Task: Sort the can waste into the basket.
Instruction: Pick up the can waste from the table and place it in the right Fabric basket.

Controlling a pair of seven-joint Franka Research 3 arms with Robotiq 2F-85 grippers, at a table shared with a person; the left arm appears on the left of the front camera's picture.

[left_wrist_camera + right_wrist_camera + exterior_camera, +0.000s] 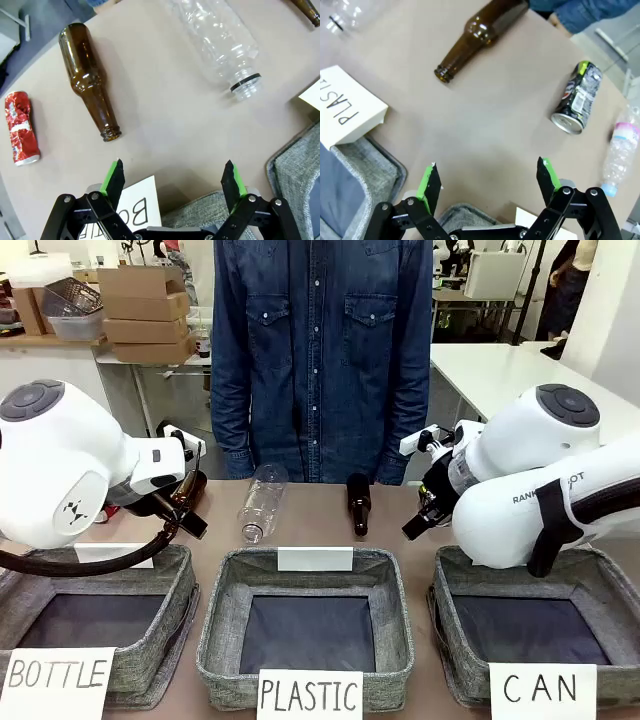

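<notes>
1. Right now, the crushed red can (21,127) is lying on its side at the left of the desk (165,115), just left of a brown glass bottle (90,80) and apart from it.
2. The left claw (173,167) is hovering over the far rim of the "BOTTLE" basket (150,660), spread wide and gripping nothing. The red can is lying to its far left.
3. A clear plastic bottle (220,40) is lying right of that brown bottle and is no part of this job.
4. The right claw (487,167) is hanging wide and empty, with a corner of the "PLASTIC" basket (370,160) to its near left.
5. The black can (577,97) is lying on its side to the far right of that claw, beside a small clear bottle with a pink label (620,150).
6. The "CAN" basket (452,660) is sitting at the near right, and no can is showing in what is visible of its dark inside. By my reckoning the sorting is only starting, at the approach stage.
7. The right claw is looking better placed for the first pick. It would need to swing right over the black can, straddle its body, drop, close, then carry it near to the basket. The red can is facing a trip across the whole desk.
</notes>
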